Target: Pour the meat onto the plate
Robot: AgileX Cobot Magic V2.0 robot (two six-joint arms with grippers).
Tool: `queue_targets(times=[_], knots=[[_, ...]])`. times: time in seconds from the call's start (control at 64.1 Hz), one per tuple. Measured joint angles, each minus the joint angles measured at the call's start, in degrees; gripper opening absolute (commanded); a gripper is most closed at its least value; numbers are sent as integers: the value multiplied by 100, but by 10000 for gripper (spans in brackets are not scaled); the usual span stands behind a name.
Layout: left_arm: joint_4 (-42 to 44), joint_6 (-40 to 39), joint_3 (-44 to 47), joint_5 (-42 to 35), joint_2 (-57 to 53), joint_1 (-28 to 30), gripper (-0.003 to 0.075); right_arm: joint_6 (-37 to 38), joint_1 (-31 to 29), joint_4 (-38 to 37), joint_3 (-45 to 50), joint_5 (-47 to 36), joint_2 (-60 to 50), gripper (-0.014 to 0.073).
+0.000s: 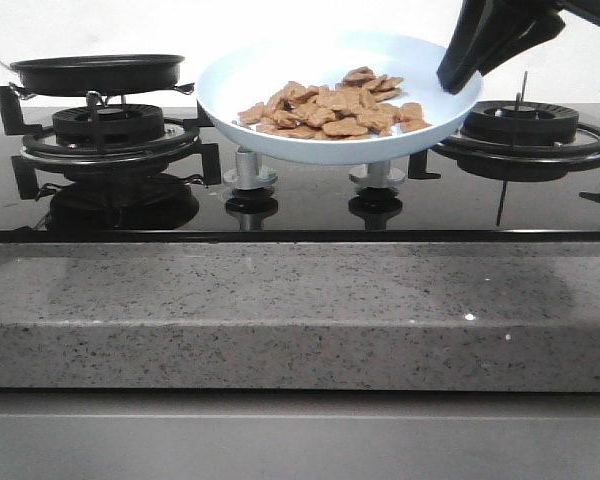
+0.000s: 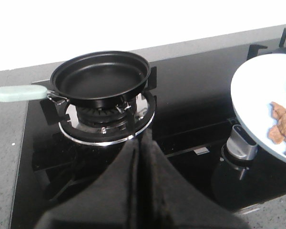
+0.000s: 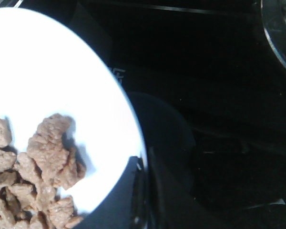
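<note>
The pale-blue plate (image 1: pixel 280 75) is held above the middle of the hob, tipped slightly toward the front. The meat (image 1: pixel 335 108), a heap of orange-brown pieces, lies across its middle. My right gripper (image 1: pixel 458 75) is shut on the plate's right rim; the right wrist view shows its fingers (image 3: pixel 128 191) pinching the rim (image 3: pixel 119 95) beside the meat (image 3: pixel 47 157). The black frying pan (image 1: pixel 98 72) sits empty on the left burner. My left gripper (image 2: pixel 140 143) is shut and empty, in front of the pan (image 2: pixel 100 76). The plate (image 2: pixel 262 90) and meat (image 2: pixel 283 126) show at that view's edge.
The pan's pale green handle (image 2: pixel 16 93) points away from the plate. Two silver knobs (image 1: pixel 250 170) (image 1: pixel 377 175) stand under the plate. The right burner (image 1: pixel 520 125) has no pot on it. A speckled grey counter edge (image 1: pixel 300 310) runs along the front.
</note>
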Motion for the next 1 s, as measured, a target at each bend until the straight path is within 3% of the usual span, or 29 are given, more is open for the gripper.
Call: queue_targets(times=[0.655, 0.998], knots=[[13, 0, 0, -261, 0, 0, -20, 0, 0, 0, -78, 0, 24, -53], [13, 0, 0, -274, 0, 0, -20, 0, 0, 0, -1430, 337, 793, -53]])
